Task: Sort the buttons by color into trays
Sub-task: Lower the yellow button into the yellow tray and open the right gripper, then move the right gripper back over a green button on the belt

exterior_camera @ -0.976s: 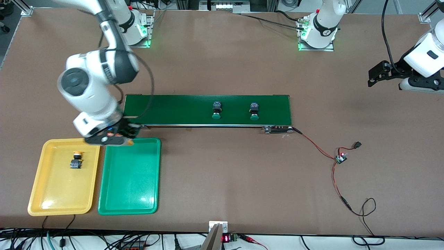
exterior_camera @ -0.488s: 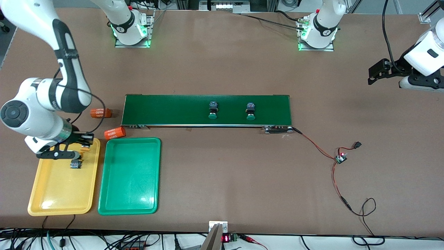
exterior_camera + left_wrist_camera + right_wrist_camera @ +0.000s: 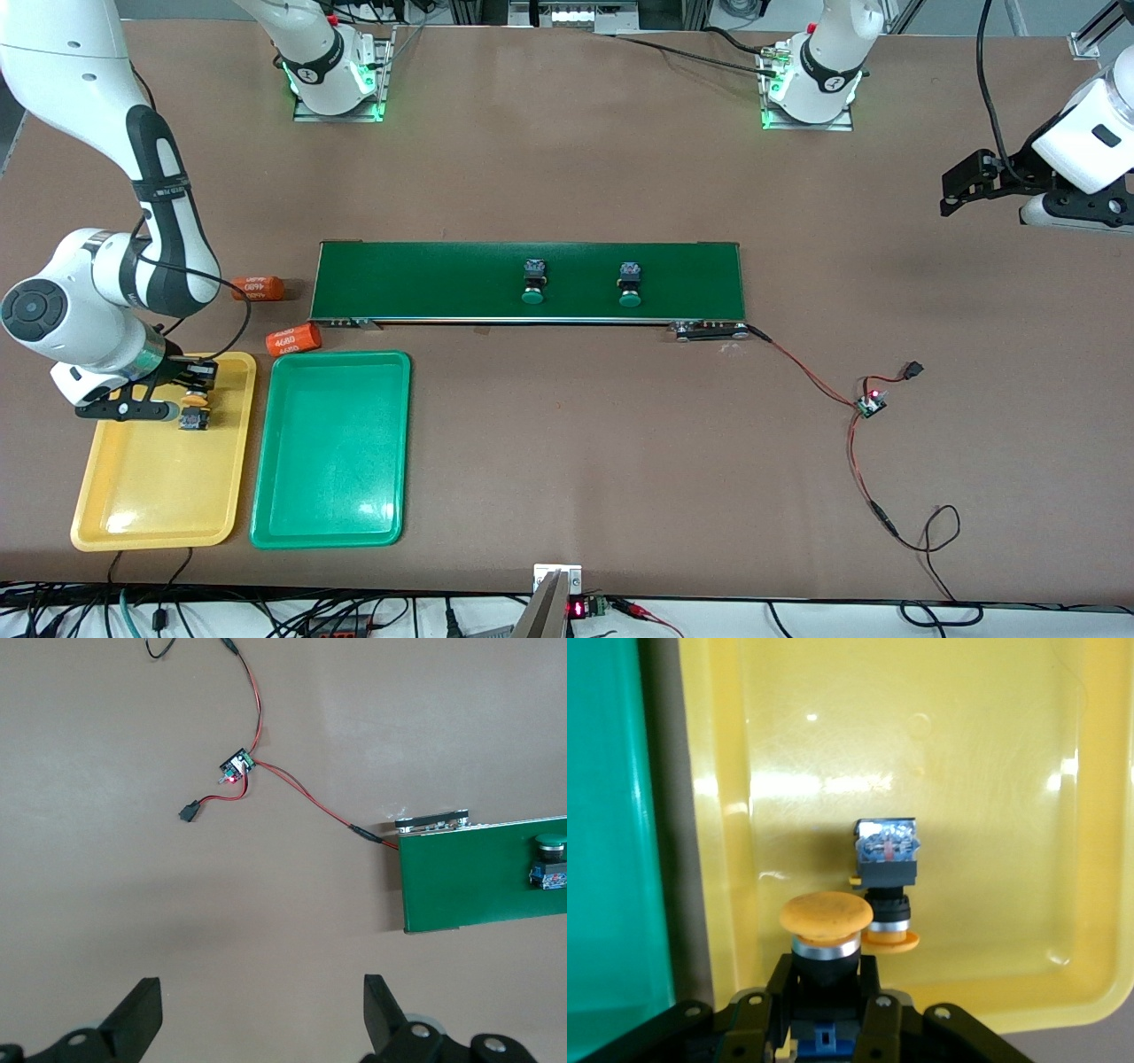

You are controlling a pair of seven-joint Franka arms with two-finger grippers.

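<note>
Front view shows the brown worktop [image 3: 567, 159] carrying everything, with the right arm [image 3: 106, 221] the largest thing on it — it rises from its base, folds at a high elbow and drops down over the right arm's end of the worktop, wrist turned so the right tool [image 3: 182, 387] hangs low over the yellow tray [image 3: 133, 505]. The left arm [image 3: 1076, 151] waits high over its own end of the worktop, its forearm level and the left tool [image 3: 261, 1014] held with fingers [image 3: 133, 1019] spread wide apart, nothing between them.

A long dark green conveyor belt [image 3: 443, 282] lies across the middle; two green-capped buttons [image 3: 532, 282] lie on it side by side, caps toward the front camera. The green tray [image 3: 332, 461] sits just beside the yellow tray, toward the left arm's end, and is empty.

Right wrist view settles the grip — the right tool is clamped on the black body of a yellow-capped button [image 3: 826, 914], cap pointing out past the fingertips, over the yellow tray. A second yellow-capped button [image 3: 886, 864] lies in that tray just beside the held one.

Two orange cylinders [image 3: 293, 338] rest on the worktop near the belt's end, and a red wire [image 3: 824, 381] runs from the belt to a small circuit board [image 3: 870, 405].
</note>
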